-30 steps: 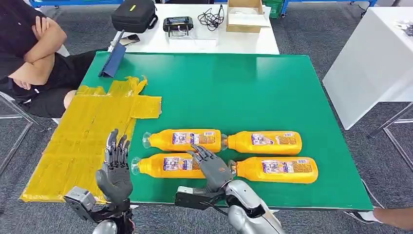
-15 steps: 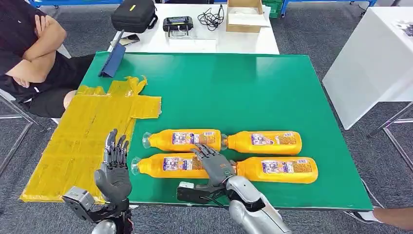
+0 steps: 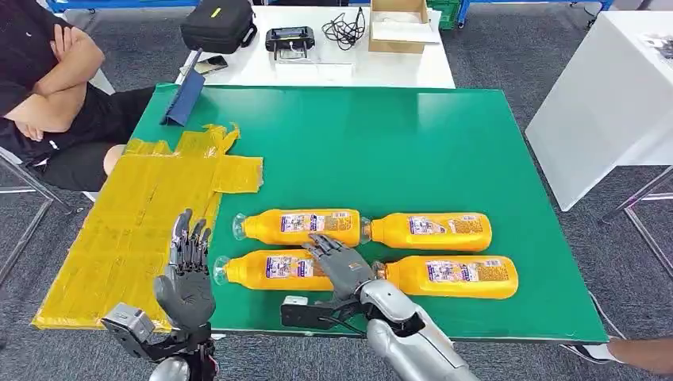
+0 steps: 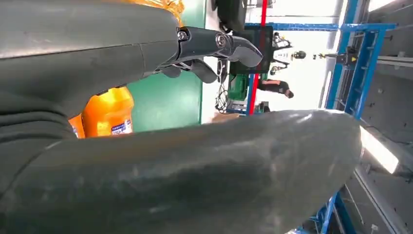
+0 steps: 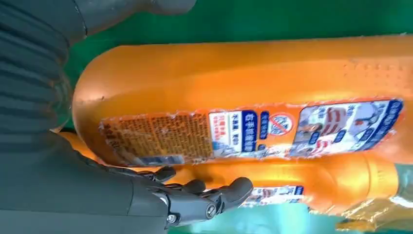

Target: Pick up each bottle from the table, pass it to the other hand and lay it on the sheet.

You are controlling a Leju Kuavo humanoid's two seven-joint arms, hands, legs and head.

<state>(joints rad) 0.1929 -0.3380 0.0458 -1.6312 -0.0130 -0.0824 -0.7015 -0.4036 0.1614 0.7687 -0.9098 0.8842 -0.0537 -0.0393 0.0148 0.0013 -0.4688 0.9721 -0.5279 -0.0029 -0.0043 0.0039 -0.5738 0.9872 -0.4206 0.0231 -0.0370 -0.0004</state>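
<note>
A green table (image 3: 413, 143) is filling the middle of the head view, standing on grey carpet. A yellow sheet (image 3: 135, 222) is lying over the table's left part, reaching to the left edge. Behind the green table a white table (image 3: 333, 63) is carrying a black bag (image 3: 218, 24), a black device (image 3: 290, 38), a tangle of cable (image 3: 344, 30) and a cardboard box (image 3: 403, 24). A blue folder (image 3: 184, 99) is leaning at the green table's far left corner. A person (image 3: 48, 87) in dark clothes is sitting with arms folded beyond the sheet's far side, and another white table (image 3: 611, 95) is standing to the green table's right.

4 orange bottles are lying on their sides in 2 rows near the green table's front edge, caps pointing toward the sheet: the far left bottle (image 3: 298, 227), the far right bottle (image 3: 432, 232), the near left bottle (image 3: 270, 270) and the near right bottle (image 3: 452, 276).

The right hand (image 3: 337, 266) is reaching over the near left bottle's base end with its fingers spread and extended; the right wrist view is showing the bottle's label just beside the palm, with fingers (image 5: 204, 192) slightly curled past it, and I cannot tell whether they are touching. The left hand (image 3: 188, 274) is standing upright at the green table's front edge, just beside the near left bottle's cap, fingers parted and holding nothing.
</note>
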